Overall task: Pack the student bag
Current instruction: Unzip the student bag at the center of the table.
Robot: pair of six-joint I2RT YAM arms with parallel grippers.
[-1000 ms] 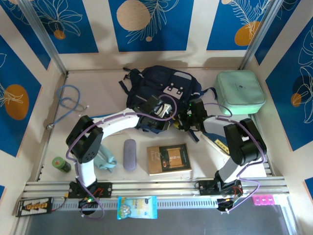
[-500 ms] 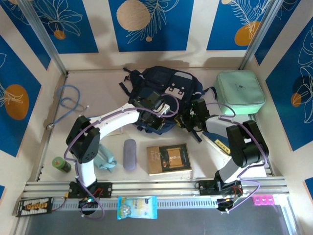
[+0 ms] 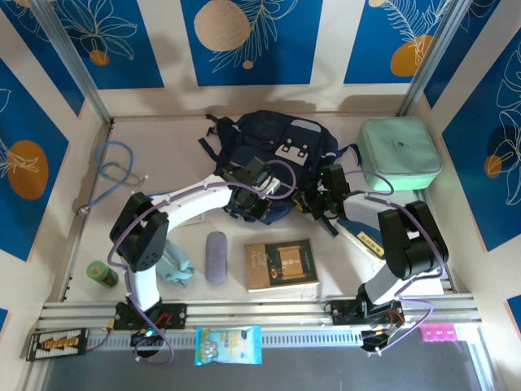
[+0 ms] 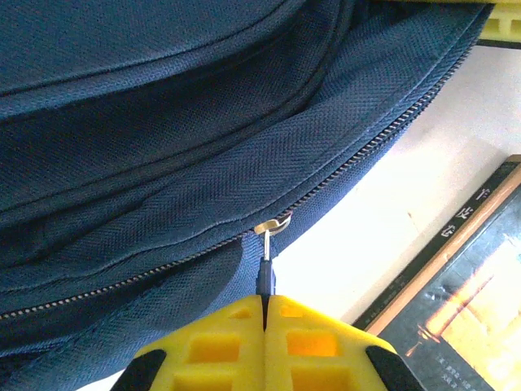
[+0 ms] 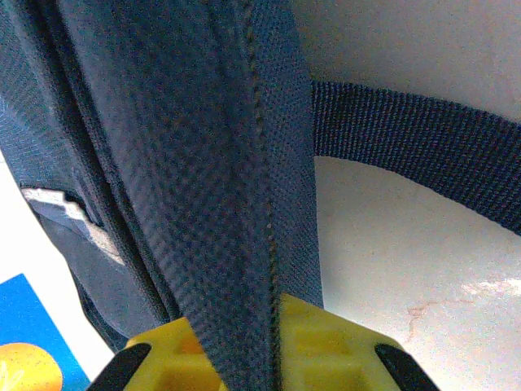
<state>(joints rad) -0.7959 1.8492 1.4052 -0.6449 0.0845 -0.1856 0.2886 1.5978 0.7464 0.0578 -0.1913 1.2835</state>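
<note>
Large dark navy fabric student bag [image 3: 277, 147], grey trim, lies at 12 o'clock on tabletop [image 3: 167, 142]. Probably soft, light, floppy. Left tool [image 4: 264, 308] pinched shut on small dark zipper pull [image 4: 264, 277]. Right tool [image 5: 264, 330] clamped on bag seam, 3 o'clock side. Best hold: pull tab, with seam braced.

Robot lab booth (patterned wall panels [image 3: 252, 41])

student bag [image 3: 252, 134]: 1 | mint case [image 3: 400, 153]: 1 | book [image 3: 282, 264]: at least 2 | oval pouch [image 3: 216, 257]: 1 | snack packet [image 3: 229, 344]: 1 | green bottle [image 3: 102, 273]: seemingly 1
</note>
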